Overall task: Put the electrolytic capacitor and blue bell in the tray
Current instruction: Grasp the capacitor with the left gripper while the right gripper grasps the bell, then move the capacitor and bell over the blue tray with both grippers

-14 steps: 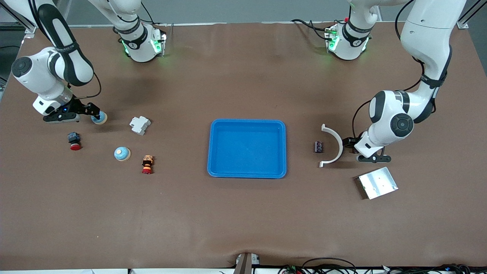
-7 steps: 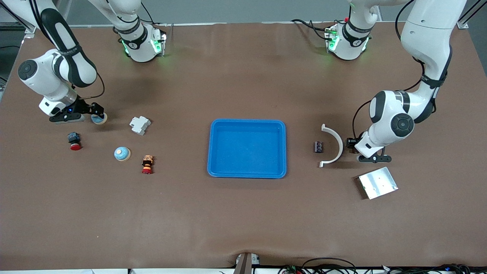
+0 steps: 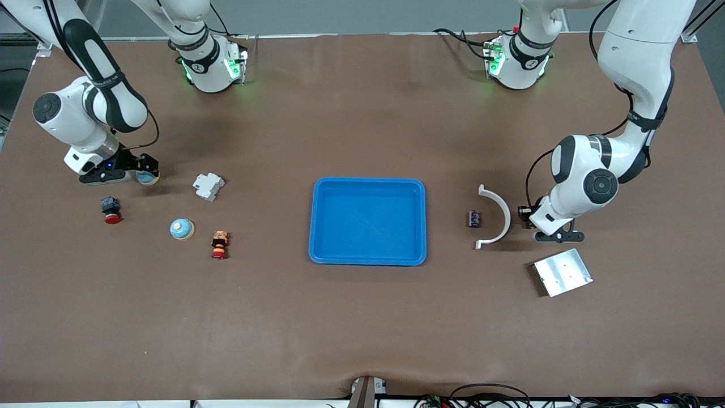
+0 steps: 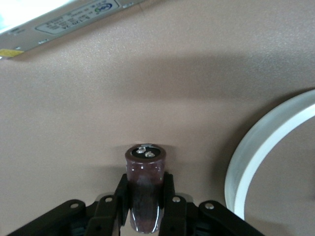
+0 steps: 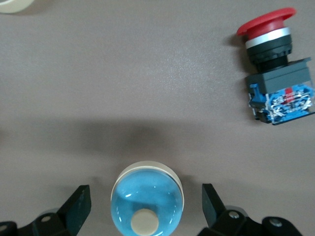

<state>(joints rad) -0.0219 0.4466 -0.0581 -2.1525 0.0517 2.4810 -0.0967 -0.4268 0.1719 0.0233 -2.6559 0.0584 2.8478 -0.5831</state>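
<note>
In the left wrist view a dark maroon electrolytic capacitor (image 4: 144,189) sits on the table, and my left gripper (image 4: 145,183) is shut on its sides. From the front, the left gripper (image 3: 523,215) is low at the table next to a white curved piece, and the arm hides the part it holds. My right gripper (image 5: 145,195) is open, one finger on each side of a blue bell (image 5: 147,202) without touching it. This blue bell (image 3: 148,178) lies toward the right arm's end, under the right gripper (image 3: 145,170). The bright-blue tray (image 3: 368,182) in the middle holds nothing.
A second capacitor (image 3: 474,219) lies between the tray and the white curved piece (image 3: 495,218). A silver plate (image 3: 562,272) lies nearer the camera. Near the right gripper are a red push button (image 3: 110,209), a white block (image 3: 208,186), another blue bell (image 3: 182,229) and a stacked red-orange button (image 3: 219,244).
My left gripper has closed on the capacitor. The right arm has slid a little toward the blue bell, with its fingers still wide.
</note>
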